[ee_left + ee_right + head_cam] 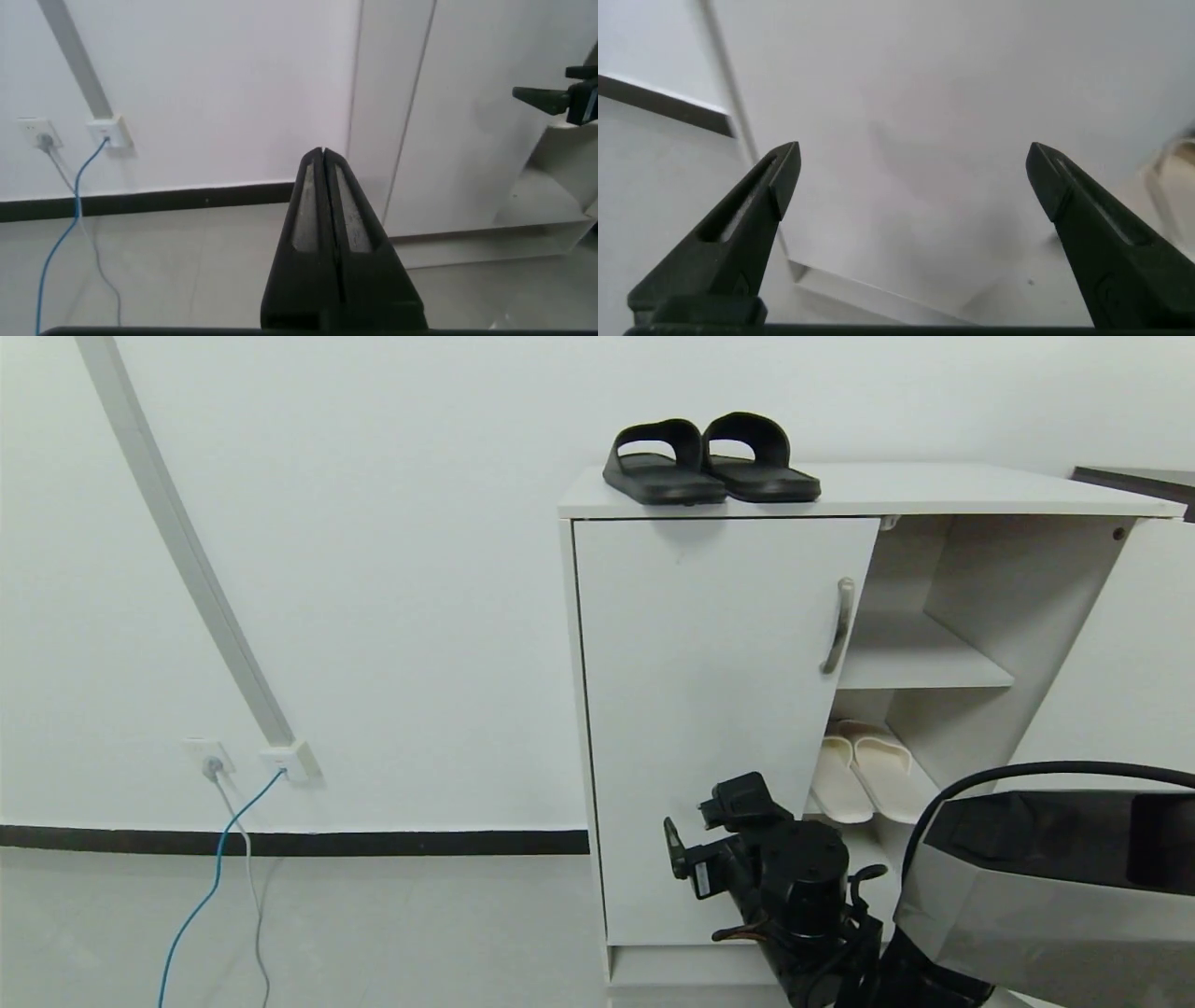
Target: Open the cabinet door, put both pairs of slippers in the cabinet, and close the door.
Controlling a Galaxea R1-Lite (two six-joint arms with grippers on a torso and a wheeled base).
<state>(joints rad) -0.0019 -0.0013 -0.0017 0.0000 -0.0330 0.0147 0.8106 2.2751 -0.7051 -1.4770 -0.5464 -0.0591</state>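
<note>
A pair of black slippers [709, 462] sits on top of the white cabinet [934, 485], near its left end. The cabinet's left door [709, 709] is closed, its metal handle [840, 625] at the inner edge. The right door [1120, 663] stands swung open. Inside, a pair of cream slippers [864, 770] lies on the lower shelf, and the shelf above is bare. My right gripper [695, 831] [910, 163] is open, low in front of the closed left door [952, 168], holding nothing. My left gripper [322, 154] is shut and empty, facing the cabinet's left side [383, 112].
Two wall sockets [247, 761] with a blue cable [201, 905] and a grey one trailing to the floor lie left of the cabinet. A slanted conduit [177, 541] runs up the wall. Open grey floor [373, 933] spreads to the cabinet's left.
</note>
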